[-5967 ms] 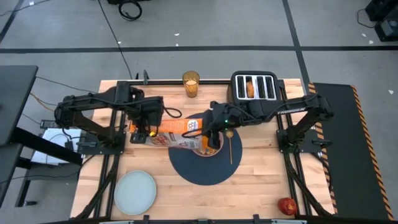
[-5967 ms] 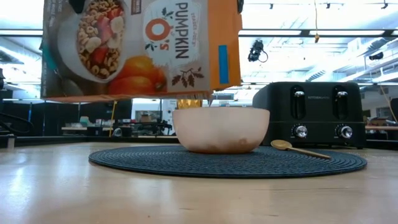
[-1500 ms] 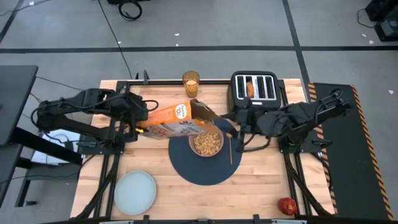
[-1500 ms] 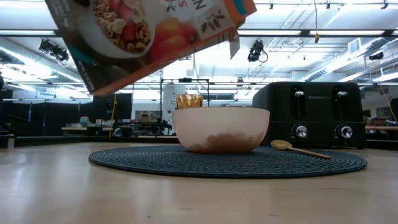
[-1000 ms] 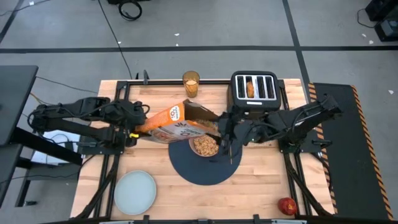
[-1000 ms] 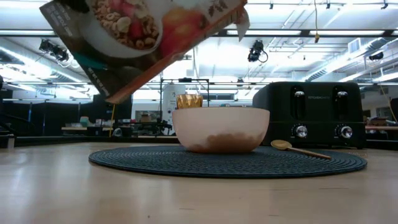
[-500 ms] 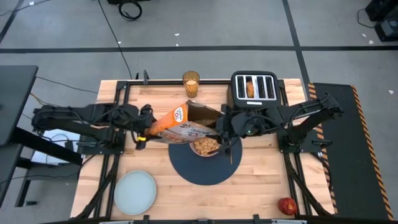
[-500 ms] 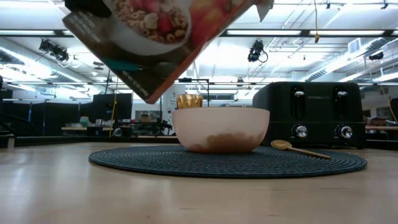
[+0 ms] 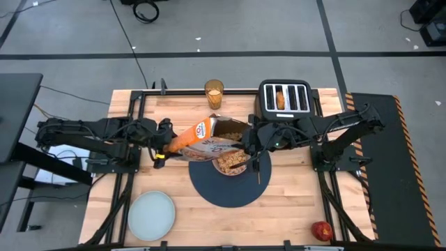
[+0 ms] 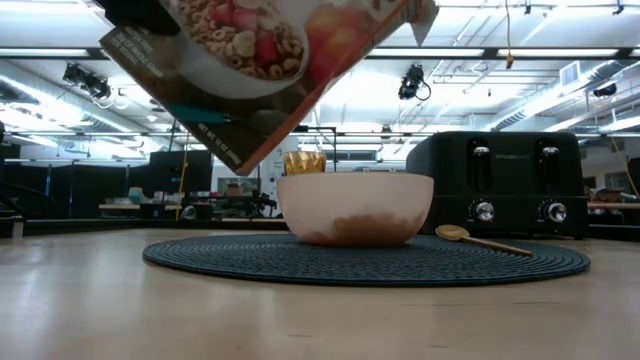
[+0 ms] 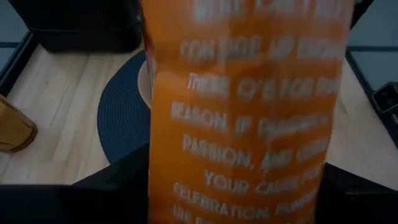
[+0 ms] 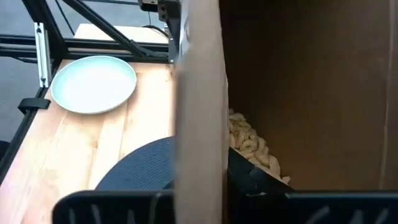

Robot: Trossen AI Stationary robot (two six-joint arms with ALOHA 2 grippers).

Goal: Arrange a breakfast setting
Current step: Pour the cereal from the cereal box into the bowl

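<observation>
Cereal box [image 9: 202, 139] is in the air, tilted, open end over the pinkish bowl [image 9: 231, 162], both arms on it.

Left gripper [image 9: 162, 144] has the box's closed end, fingers spread around the box width and clamped on it; from the left wrist view the orange panel fills the frame between them. Right gripper [image 9: 249, 141] is at the open end, fingers closed tight on a cardboard flap [image 12: 200, 112]; right wrist view looks straight into the box's brown interior.

Bowl sits on the dark-blue mat [image 9: 230, 188], near the mat's middle, with cereal in it. From counter level the box hangs above and to one side of the bowl [image 10: 356, 208], not touching it. Gold spoon [image 10: 478, 238] lies on the mat just beside the bowl, on the toaster side.

Amber glass [image 9: 213, 94] stands at the far edge of the counter [image 9: 293, 209], near the black toaster [image 9: 285, 99]; one slot shows toast [image 9: 280, 99]. Pale plate [image 9: 151, 215] is at the near left corner, off the mat. Red apple [image 9: 321, 231] sits at the near right corner, well apart from everything else.
</observation>
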